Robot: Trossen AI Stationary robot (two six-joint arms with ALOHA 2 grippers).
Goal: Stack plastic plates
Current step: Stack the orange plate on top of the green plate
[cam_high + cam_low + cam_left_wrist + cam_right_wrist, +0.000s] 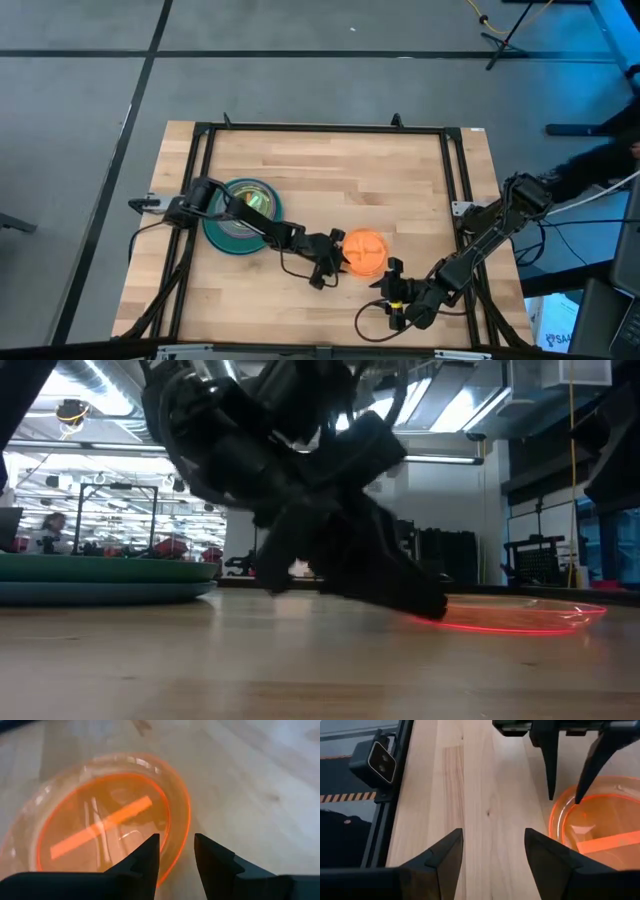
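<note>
Left tool (176, 851) slightly open astride orange plate (100, 825) rim; right tool (493, 847) half open, empty; stack (243, 215) only overhead.

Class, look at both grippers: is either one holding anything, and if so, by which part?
Nothing is held. The left gripper is slightly open, its fingers closing on the orange plate rim. The right gripper is open over bare table.
</note>
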